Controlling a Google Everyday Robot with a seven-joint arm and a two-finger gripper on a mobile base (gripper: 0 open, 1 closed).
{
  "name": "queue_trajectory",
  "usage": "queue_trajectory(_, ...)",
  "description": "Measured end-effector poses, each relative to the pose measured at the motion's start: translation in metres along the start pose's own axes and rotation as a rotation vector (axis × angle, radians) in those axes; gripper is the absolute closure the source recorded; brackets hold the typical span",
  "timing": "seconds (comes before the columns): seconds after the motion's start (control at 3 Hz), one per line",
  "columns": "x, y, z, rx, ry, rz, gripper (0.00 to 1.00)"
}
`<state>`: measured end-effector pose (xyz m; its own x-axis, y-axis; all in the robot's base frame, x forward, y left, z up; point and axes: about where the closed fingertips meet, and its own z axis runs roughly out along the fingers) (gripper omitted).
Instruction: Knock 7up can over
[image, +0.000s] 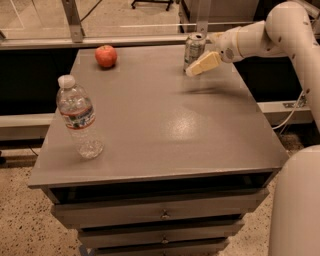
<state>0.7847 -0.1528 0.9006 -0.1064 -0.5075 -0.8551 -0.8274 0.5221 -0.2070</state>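
Observation:
The 7up can (193, 50) is a small silvery can with green markings. It stands upright near the far right edge of the grey table (160, 130). My gripper (192, 71) reaches in from the right on a white arm. Its cream-coloured fingertips are right at the can's lower right side, touching it or nearly so.
A red apple (106, 56) sits at the far left of the table. A clear plastic water bottle (77, 116) with a white cap stands near the front left edge. Drawers (160, 212) lie under the tabletop. A metal rail runs behind the table.

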Motion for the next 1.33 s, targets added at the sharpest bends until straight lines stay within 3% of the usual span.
queue_trajectory(0.33,-0.006,-0.011,0.015,-0.011,-0.069,-0.001,0.00)
queue_trajectory(0.67,-0.003,-0.020,0.025,-0.009,-0.109,0.006,0.15)
queue_trajectory(1.0,-0.002,-0.023,0.024,-0.013,-0.145,0.011,0.38)
queue_trajectory(1.33,-0.014,-0.013,0.019,-0.057,-0.185,0.009,0.62)
